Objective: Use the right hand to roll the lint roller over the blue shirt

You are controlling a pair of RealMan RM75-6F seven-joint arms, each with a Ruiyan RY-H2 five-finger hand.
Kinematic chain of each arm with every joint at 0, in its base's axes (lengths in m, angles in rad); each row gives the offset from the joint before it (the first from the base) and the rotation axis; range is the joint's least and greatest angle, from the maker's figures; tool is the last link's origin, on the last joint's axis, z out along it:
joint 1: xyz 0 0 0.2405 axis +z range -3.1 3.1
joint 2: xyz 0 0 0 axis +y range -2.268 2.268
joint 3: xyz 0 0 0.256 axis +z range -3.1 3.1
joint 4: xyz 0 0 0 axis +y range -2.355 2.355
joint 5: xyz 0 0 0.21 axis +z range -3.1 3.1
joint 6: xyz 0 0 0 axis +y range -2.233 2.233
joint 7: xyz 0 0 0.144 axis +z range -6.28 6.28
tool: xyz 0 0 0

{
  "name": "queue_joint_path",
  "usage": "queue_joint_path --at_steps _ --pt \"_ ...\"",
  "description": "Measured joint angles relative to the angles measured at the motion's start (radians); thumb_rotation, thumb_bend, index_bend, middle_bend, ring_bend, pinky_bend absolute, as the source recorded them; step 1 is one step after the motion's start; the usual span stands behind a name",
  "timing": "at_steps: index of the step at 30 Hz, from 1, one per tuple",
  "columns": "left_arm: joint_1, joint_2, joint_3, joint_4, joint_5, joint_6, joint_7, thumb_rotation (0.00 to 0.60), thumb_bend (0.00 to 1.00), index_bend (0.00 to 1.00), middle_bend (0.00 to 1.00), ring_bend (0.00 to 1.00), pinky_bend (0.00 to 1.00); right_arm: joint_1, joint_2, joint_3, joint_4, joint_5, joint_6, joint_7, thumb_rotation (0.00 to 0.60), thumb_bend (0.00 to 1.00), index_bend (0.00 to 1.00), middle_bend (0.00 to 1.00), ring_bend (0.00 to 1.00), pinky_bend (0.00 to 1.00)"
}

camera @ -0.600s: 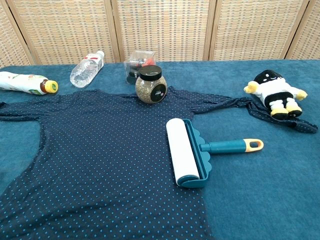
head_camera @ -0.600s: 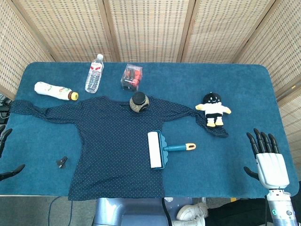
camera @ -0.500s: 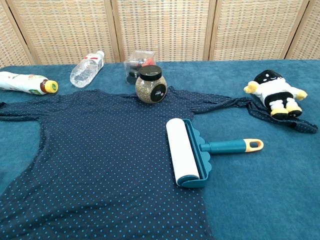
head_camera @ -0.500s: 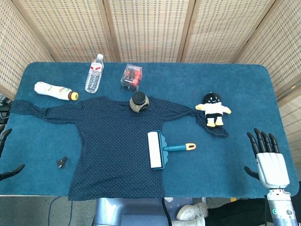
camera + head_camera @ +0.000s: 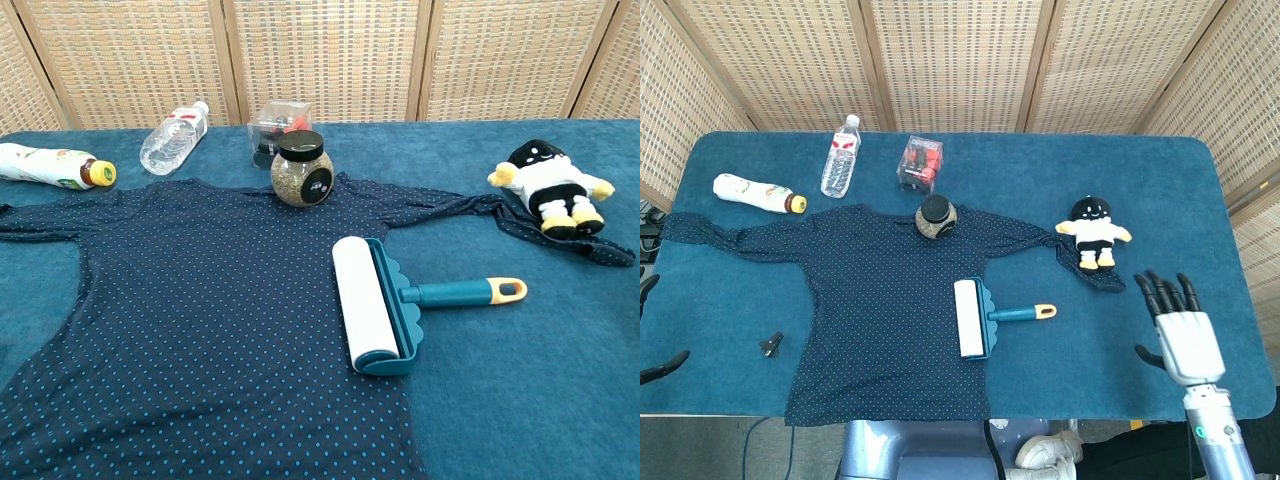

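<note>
— Roller (image 5: 972, 318) first: where is it?

— On the shirt (image 5: 880, 300), at its right edge. The white drum lies on the dotted cloth; the teal handle (image 5: 1018, 313) sticks out rightward over the bare table (image 5: 1180, 200), ending in an orange loop. The chest view shows the same.

— And the right hand (image 5: 1178, 330)?

— Near the table's front right corner, well apart from the roller. Fingers spread and pointing up the table, thumb out to the side, holding nothing. Only a few dark fingertips of the left hand (image 5: 660, 365) show at the left edge, so I can't tell how it is set.

— How would the roller handle?

— My guess: light, stiff plastic, with a drum that turns freely and a tacky sheet. The handle is slim and lies flat, so the fingers would need to wrap the teal shaft between the scalloped guard and the orange end, not the drum.

— Risks?

— The shirt is soft and thin. A sticky drum could drag or bunch it rather than roll, so light pressure and strokes toward the middle of the cloth seem wise. The jar (image 5: 936, 216) on the collar and the doll (image 5: 1094, 230) on the sleeve may help pin it.
</note>
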Motion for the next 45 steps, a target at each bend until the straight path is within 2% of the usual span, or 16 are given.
queue_joint_path --at_steps 1,2,6,11,14,16,19,29,39,45 --pt "-0.003 0.0 -0.002 -0.001 -0.007 -0.007 0.002 0.6 0.0 0.0 0.0 0.0 0.0 0.027 -0.007 0.01 -0.001 0.008 -0.037 -0.014 0.6 0.0 0.0 0.91 0.98 0.97" --pt "-0.007 0.0 -0.005 -0.002 -0.017 -0.017 0.004 0.6 0.0 0.0 0.0 0.0 0.0 0.047 -0.012 0.018 -0.003 0.022 -0.069 -0.031 0.6 0.0 0.0 0.94 0.99 0.99" --pt "-0.018 0.0 -0.013 -0.007 -0.039 -0.038 0.016 0.6 0.0 0.0 0.0 0.0 0.0 0.134 -0.034 0.052 -0.031 0.152 -0.211 -0.139 0.6 0.0 0.0 0.99 1.0 1.0" --pt "-0.026 -0.002 -0.017 -0.008 -0.055 -0.055 0.023 0.6 0.0 0.0 0.0 0.0 0.0 0.258 -0.089 0.089 -0.06 0.419 -0.307 -0.299 0.6 0.0 0.01 1.0 1.0 1.0" --pt "-0.03 -0.002 -0.021 -0.007 -0.067 -0.063 0.023 0.6 0.0 0.0 0.0 0.0 0.0 0.342 -0.149 0.104 -0.067 0.567 -0.329 -0.405 0.6 0.01 0.09 1.0 1.0 1.0" --pt "-0.032 -0.002 -0.023 -0.006 -0.073 -0.068 0.023 0.6 0.0 0.0 0.0 0.0 0.0 0.4 -0.201 0.112 -0.07 0.654 -0.33 -0.468 0.6 0.06 0.15 1.0 1.0 1.0" --pt "-0.037 -0.002 -0.025 -0.005 -0.08 -0.078 0.025 0.6 0.0 0.0 0.0 0.0 0.0 0.473 -0.274 0.119 -0.069 0.748 -0.318 -0.527 0.6 0.18 0.23 1.0 1.0 1.0" --pt "-0.04 0.001 -0.028 -0.003 -0.092 -0.085 0.013 0.6 0.0 0.0 0.0 0.0 0.0 0.586 -0.451 0.1 0.025 0.845 -0.203 -0.646 0.6 0.37 0.31 1.0 1.0 1.0" --pt "-0.042 0.007 -0.032 0.005 -0.099 -0.09 -0.01 0.6 0.0 0.0 0.0 0.0 0.0 0.635 -0.522 0.096 0.107 0.956 -0.157 -0.682 0.6 0.39 0.34 1.0 1.0 1.0" --pt "-0.043 0.008 -0.034 0.007 -0.107 -0.093 -0.017 0.6 0.0 0.0 0.0 0.0 0.0 0.658 -0.556 0.101 0.144 0.995 -0.154 -0.69 0.6 0.45 0.39 1.0 1.0 1.0"
